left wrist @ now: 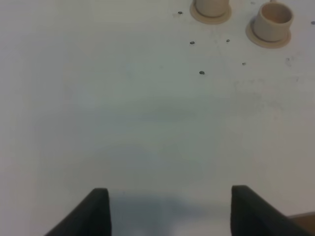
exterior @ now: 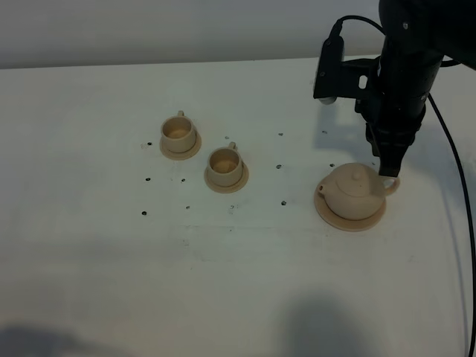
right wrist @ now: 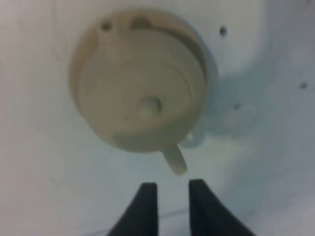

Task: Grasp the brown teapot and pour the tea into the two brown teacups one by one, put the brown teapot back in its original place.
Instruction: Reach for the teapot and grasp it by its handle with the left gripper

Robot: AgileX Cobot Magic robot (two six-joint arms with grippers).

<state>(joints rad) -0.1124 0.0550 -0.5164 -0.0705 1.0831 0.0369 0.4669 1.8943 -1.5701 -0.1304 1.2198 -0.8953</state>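
Note:
The brown teapot [exterior: 355, 192] sits upright, lid on, on its wide tan saucer [exterior: 349, 225], the original place, at the right of the table. My right gripper [exterior: 388, 172] hangs over the teapot's loop handle [exterior: 392, 186]. In the right wrist view the teapot [right wrist: 140, 93] is seen from above, and the right gripper [right wrist: 172, 189] stands slightly open just short of the handle [right wrist: 174, 160], with nothing between its fingers. The two brown teacups [exterior: 178, 132] [exterior: 224, 164] stand on small saucers at centre left. My left gripper [left wrist: 170, 206] is open over bare table, with both cups [left wrist: 273, 18] [left wrist: 211, 6] far ahead.
Small dark dots [exterior: 145, 179] mark the white tabletop [exterior: 238, 282] around the cups and teapot. The right arm's black cable [exterior: 454, 171] trails down the right side. The left arm is outside the exterior view.

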